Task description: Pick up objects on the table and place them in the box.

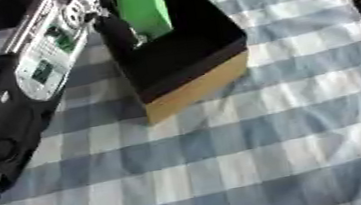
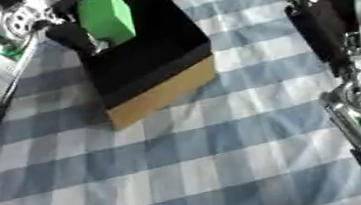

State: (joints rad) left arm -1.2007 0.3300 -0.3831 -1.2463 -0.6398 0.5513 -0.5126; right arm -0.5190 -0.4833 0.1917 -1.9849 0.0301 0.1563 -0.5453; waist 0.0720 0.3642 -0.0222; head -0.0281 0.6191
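We see the left hand [image 1: 125, 29] grasping a green block [image 1: 144, 6] over the far-left part of the open box [image 1: 203, 83]; we judge the block light, rigid and smooth-faced, best held across opposite flat sides, while the right hand is open and empty.

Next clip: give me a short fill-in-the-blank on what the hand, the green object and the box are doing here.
1. The left hand holds a block coloured ____.
2. The block is over the ____ box, whose inside is black.
3. The table is covered with a blue-and-white ____ cloth.
4. The arm reaching to the box comes in from the view's ____ side.

Missing words: green; open; checked; left
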